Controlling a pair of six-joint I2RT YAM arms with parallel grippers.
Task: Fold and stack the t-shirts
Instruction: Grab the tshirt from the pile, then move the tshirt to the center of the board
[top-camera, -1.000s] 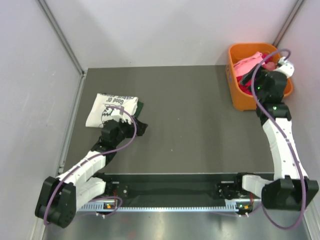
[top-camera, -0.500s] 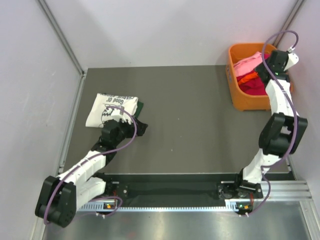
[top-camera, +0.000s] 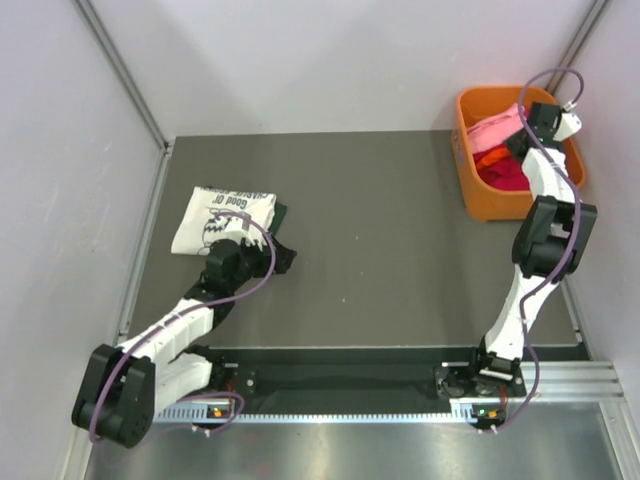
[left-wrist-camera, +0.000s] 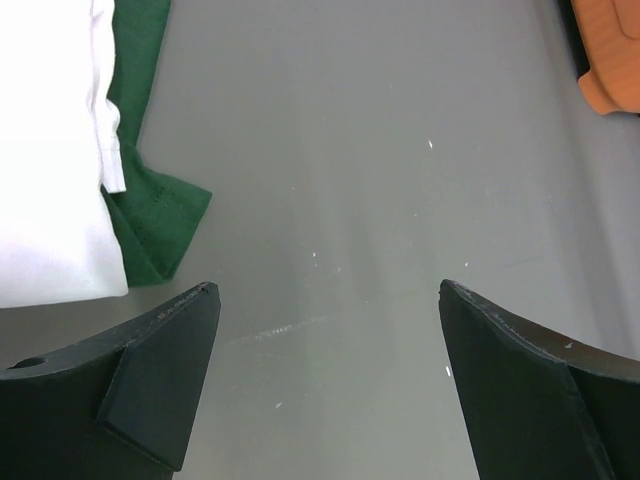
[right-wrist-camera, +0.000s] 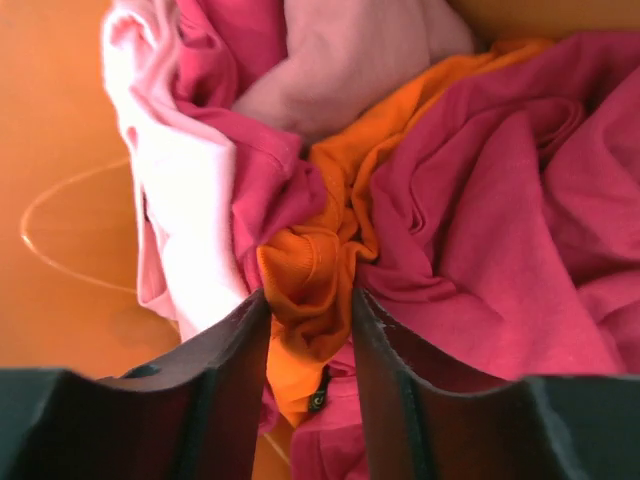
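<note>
Fingers of the right gripper are clamped on a fold of the orange t-shirt. Left gripper fingers stand wide apart over the tabletop, beside the folded white t-shirt. Inside the bin, the orange t-shirt lies tangled between the magenta t-shirt and the pink t-shirt. Lift straight up, slowly, so only one comes out.

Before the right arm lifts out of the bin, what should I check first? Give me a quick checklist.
1. The right gripper pinches the orange tee: ok.
2. Only that tee is pinched: cannot tell; the magenta tee crowds the pinch.
3. That tee is free of the pile: not ok, it is tangled among others.
4. The left gripper is open and empty: ok.
5. Bare table beside the white tee: ok.
</note>
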